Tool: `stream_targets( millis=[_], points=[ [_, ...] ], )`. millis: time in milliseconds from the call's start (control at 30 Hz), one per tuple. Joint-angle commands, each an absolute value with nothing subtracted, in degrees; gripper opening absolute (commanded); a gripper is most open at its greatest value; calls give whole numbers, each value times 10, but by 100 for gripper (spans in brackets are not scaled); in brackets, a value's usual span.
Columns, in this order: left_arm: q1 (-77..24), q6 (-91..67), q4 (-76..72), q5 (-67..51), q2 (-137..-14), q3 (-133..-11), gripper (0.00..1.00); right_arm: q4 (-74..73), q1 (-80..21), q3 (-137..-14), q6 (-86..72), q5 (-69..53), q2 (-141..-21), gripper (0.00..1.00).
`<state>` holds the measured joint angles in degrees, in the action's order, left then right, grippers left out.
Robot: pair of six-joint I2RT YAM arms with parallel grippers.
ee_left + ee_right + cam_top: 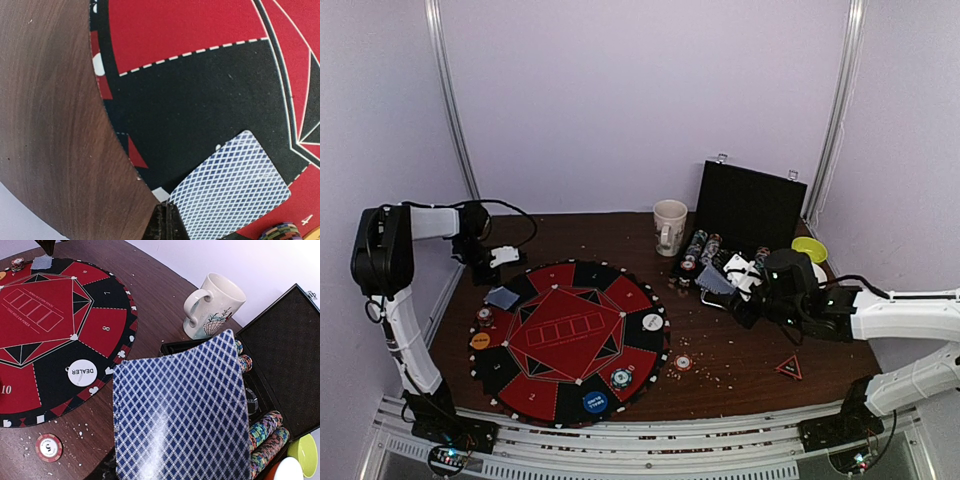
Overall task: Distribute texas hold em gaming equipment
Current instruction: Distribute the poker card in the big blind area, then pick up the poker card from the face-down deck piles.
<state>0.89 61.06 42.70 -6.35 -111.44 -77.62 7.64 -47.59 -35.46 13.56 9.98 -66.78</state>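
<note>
- Wooden table (pixel 740 345): carries all items listed below.
- Round red-and-black poker mat (pixel 565 335): lies flat on the left half of the table.
- Black chip case (pixel 750 205): stands at the far right with the lid upright. Rows of striped-edge poker chips (pixel 267 432) lie on edge in its tray.
- Left gripper (pixel 166 214): fingers pressed together, holding a corner of the flat playing card. The tips sit over the far-left rim of the mat.
- Right gripper (pixel 732 300): clamped on the lower edge of the lifted playing card (pixel 180 415). The card hides most of the fingers from the wrist camera.
- Cream mug (pixel 212 307): upright, just left of the case, handle toward the mat.
- Yellow-green bowl (pixel 809 248): right of the case.
- Lifted playing card: clear of the table in front of the case, tilted, blue lattice back toward the wrist camera.
- Flat playing card: face down on a black segment of the mat.
- White DEALER button (pixel 81 372): on the mat's right rim.
- Blue button (pixel 595 402): on the near rim.
- Orange button (pixel 480 341): on the left rim.
- Small chip stack (pixel 282 232): on the mat, just beside the flat playing card.
- Single chip (pixel 621 378): on the mat, near the blue button.
- Red-and-white chip (pixel 48 447): on bare table, just off the mat's right edge.
</note>
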Motion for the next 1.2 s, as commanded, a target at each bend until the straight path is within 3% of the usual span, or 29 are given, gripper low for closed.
stream_targets(
  millis=[0, 167, 233, 367, 400, 633, 733, 800, 900, 1100, 1167],
  points=[
    [5, 622, 396, -56, -1113, -773, 0, 85, -472, -373, 134, 101, -670, 48],
    [5, 611, 395, -51, -1114, -764, 2, 84, -473, -375, 135, 101, -673, 48],
    [5, 598, 395, -54, -1113, -769, 15, 82, -472, -379, 136, 101, -673, 48],
    [5, 565, 396, -48, -1101, -774, 54, 75, -471, -381, 136, 98, -667, 48],
    [3, 559, 392, -43, -1095, -774, 56, 74, -472, -380, 136, 97, -665, 48],
    [-40, 447, 328, -22, -1030, -833, 67, 69, -472, -387, 140, 82, -653, 48],
    [-90, 334, 317, -83, -1001, -888, 78, 69, -471, -396, 141, 72, -656, 48],
    [-138, 244, 303, -159, -979, -906, 80, 68, -472, -406, 138, 60, -662, 48],
    [-220, 89, 205, -262, -936, -859, 78, 68, -472, -420, 132, 32, -671, 48],
    [-365, -121, -51, -337, -898, -751, 80, 81, -475, -439, 125, -3, -696, 48],
    [-395, -145, -68, -361, -909, -747, 83, 86, -476, -448, 118, -10, -708, 48]
  ],
)
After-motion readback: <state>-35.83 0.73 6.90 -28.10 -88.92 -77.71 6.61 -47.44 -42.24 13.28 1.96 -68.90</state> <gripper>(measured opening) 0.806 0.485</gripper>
